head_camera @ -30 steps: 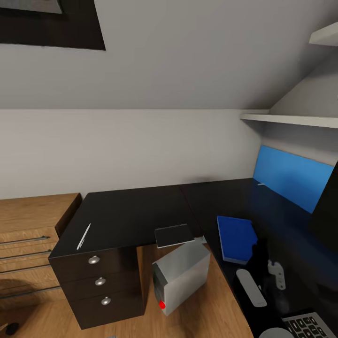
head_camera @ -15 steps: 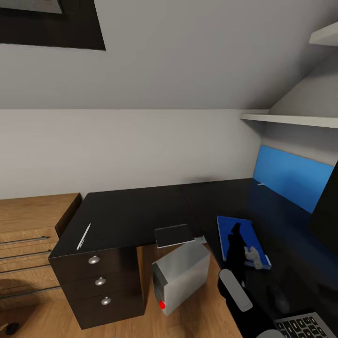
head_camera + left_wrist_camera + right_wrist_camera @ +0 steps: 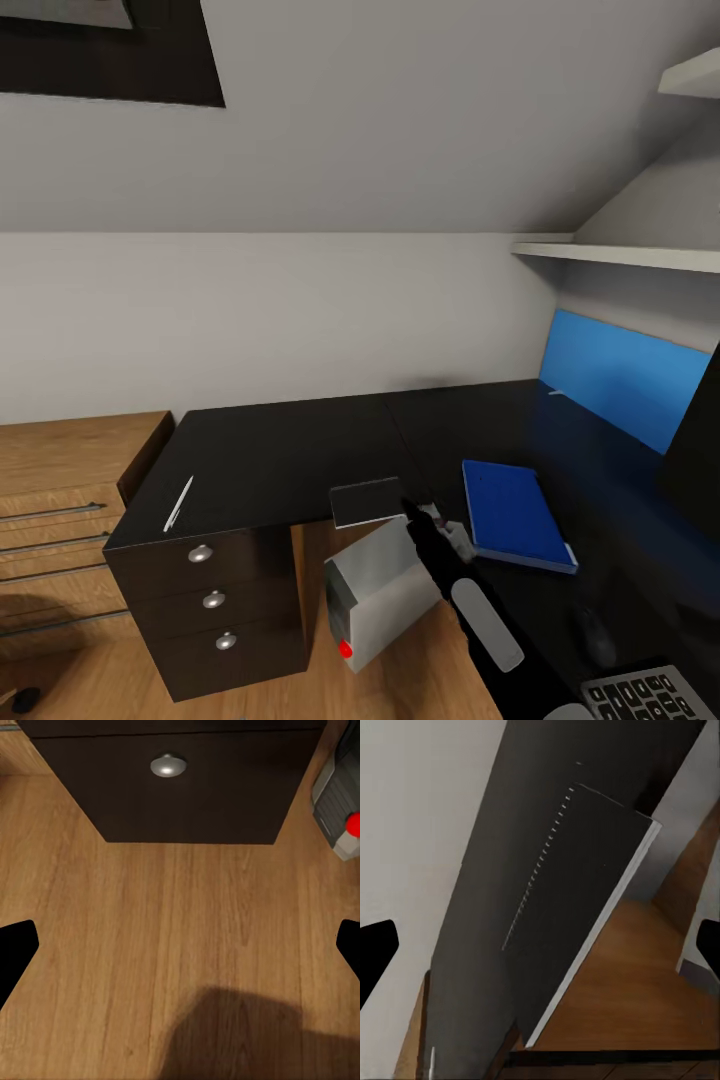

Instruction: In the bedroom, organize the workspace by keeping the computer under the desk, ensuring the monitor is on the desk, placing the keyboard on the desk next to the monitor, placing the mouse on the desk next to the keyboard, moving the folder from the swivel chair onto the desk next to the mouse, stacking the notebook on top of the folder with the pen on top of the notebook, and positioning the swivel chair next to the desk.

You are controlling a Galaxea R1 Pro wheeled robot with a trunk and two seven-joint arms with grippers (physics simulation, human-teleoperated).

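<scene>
The dark grey notebook [image 3: 367,501] lies at the front edge of the black desk [image 3: 280,450] and overhangs it, above the silver computer [image 3: 385,590] on the floor. My right gripper [image 3: 416,519] is just beside the notebook's right edge. In the right wrist view the notebook [image 3: 577,907] lies ahead between the spread fingers of that open gripper [image 3: 540,952]. The white pen [image 3: 178,503] rests near the desk's left front corner. The blue folder [image 3: 514,512] lies on the desk's right wing, with the mouse [image 3: 592,634] and keyboard [image 3: 640,695] nearer. The monitor [image 3: 700,450] shows at the right edge. My left gripper [image 3: 180,952] hangs open over the floor.
A light wooden drawer chest [image 3: 70,500] stands left of the desk. The desk's drawers with silver knobs [image 3: 213,599] face me; the lowest knob [image 3: 169,766] and the computer's red button [image 3: 352,823] show in the left wrist view. A blue wall panel [image 3: 620,385] and shelves [image 3: 620,255] line the right wall.
My right arm has swung left, from beside the keyboard, over the blue folder, to the notebook's right edge. The camera and the desk's things have not moved.
</scene>
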